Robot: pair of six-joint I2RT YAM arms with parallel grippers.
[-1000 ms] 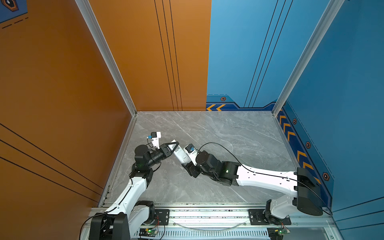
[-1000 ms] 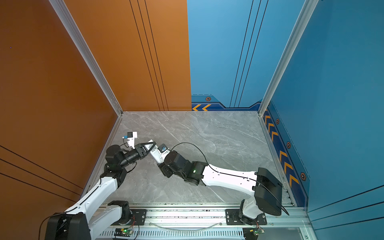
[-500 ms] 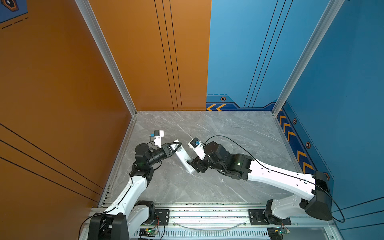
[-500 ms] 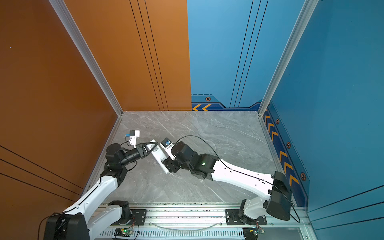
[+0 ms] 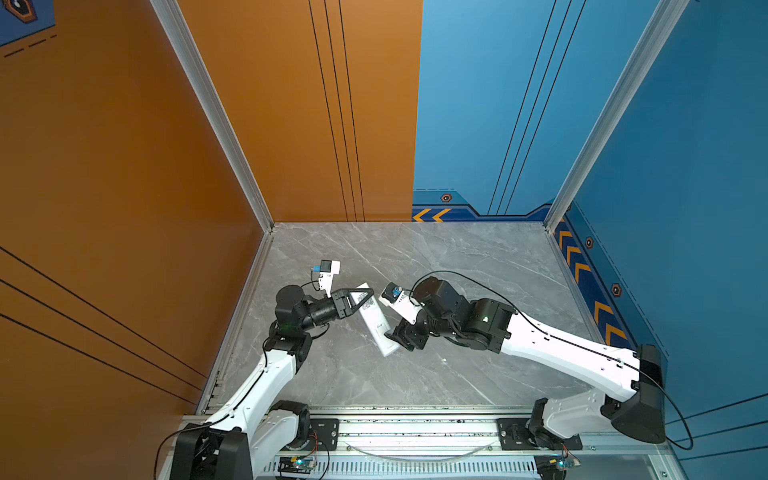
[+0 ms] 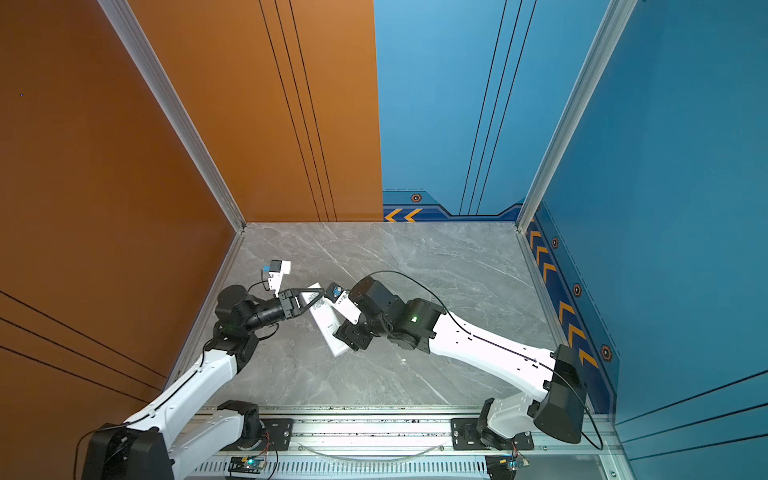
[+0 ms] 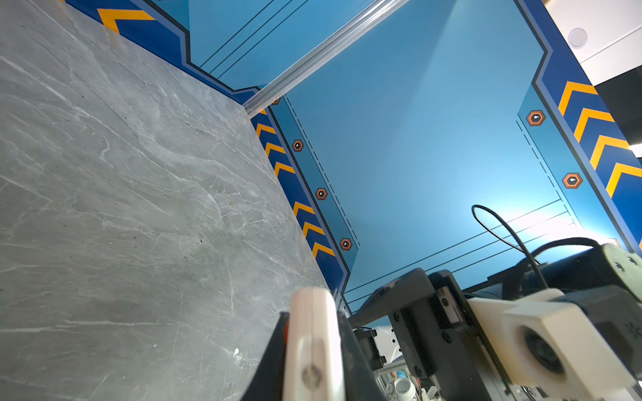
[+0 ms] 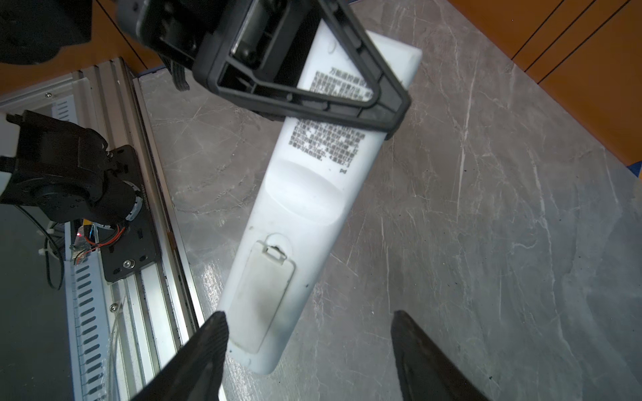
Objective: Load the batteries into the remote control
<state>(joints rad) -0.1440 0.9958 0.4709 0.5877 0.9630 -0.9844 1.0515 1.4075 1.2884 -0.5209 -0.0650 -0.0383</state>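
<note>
The remote control (image 5: 376,324) (image 6: 326,324) is white and lies back side up, slanting above the grey table. Its back carries printed text and a closed battery cover (image 8: 260,295). My left gripper (image 5: 370,293) (image 6: 320,295) (image 7: 312,323) is shut on the remote's far end, one black finger (image 8: 382,114) on each flat face. My right gripper (image 5: 399,338) (image 6: 349,338) (image 8: 309,316) stands open at the remote's near end. One fingertip (image 8: 219,319) sits beside the remote's (image 8: 302,208) corner, and the second is well clear of it. The batteries are out of view.
The grey marble table (image 5: 457,270) is walled by an orange panel (image 5: 166,208) on the left and blue panels (image 5: 665,208) at the back and right. An aluminium rail (image 5: 415,432) with the arm bases runs along the front edge.
The right arm has swung its elbow out to the right and drawn back, uncovering the remote's near end, and its jaws have opened a little wider. The left gripper still holds the remote.
</note>
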